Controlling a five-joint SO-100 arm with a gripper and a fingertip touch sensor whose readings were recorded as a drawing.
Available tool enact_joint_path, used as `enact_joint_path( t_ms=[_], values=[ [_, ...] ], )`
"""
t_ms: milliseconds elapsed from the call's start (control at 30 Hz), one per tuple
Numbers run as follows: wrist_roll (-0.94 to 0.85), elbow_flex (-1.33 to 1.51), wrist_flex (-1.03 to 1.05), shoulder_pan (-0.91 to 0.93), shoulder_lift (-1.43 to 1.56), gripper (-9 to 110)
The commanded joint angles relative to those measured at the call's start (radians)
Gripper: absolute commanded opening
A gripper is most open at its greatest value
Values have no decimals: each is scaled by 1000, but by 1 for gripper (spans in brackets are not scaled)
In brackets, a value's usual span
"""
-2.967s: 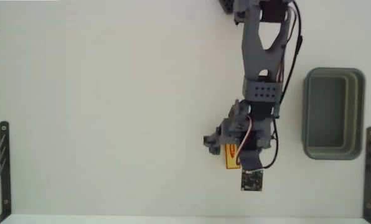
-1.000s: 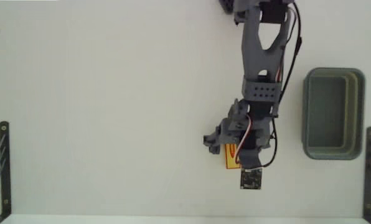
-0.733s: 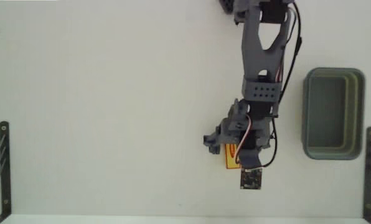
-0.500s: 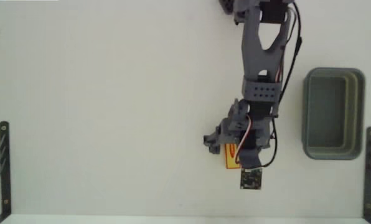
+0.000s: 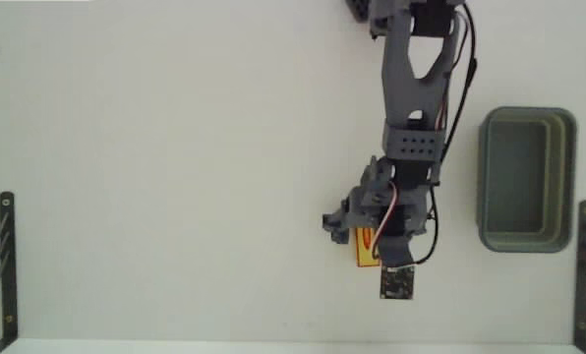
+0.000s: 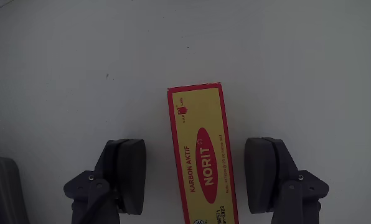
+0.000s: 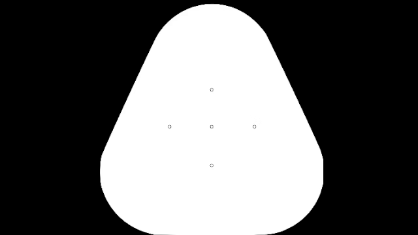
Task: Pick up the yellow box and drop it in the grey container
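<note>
On the white table [image 5: 175,177] we see little besides the arm, the two task items and some hardware at the edges. In the fixed view the surface is plain and matte, evenly lit, with black metal brackets [image 5: 5,261] standing at the lower left and lower right edges and a small red light at the far left border. The grey arm [image 5: 411,108] reaches down from the top of that view. The grey container [image 5: 526,179] sits near the right edge, upright, well apart from the arm's tip.

In the wrist view we note the gripper [image 6: 201,177] with its jaws spread wide, one dark finger [image 6: 126,174] on the left and one on the right, neither touching anything. The yellow box [image 6: 203,155] lies flat on the table between them, long axis running away from the camera, red oval mark reading "NORIT" facing up; its near end runs out of frame at the bottom. Bare tabletop shows on both sides of the box. In the fixed view the box [image 5: 364,248] peeks out beneath the gripper, well left of the container.
</note>
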Motion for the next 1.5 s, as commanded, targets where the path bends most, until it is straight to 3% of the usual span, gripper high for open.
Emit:
enact_joint_path(
  t_ms=[0, 1467],
  values=[
    [2, -2, -3, 12, 28, 96],
    [2, -2, -3, 12, 28, 85]
  ],
)
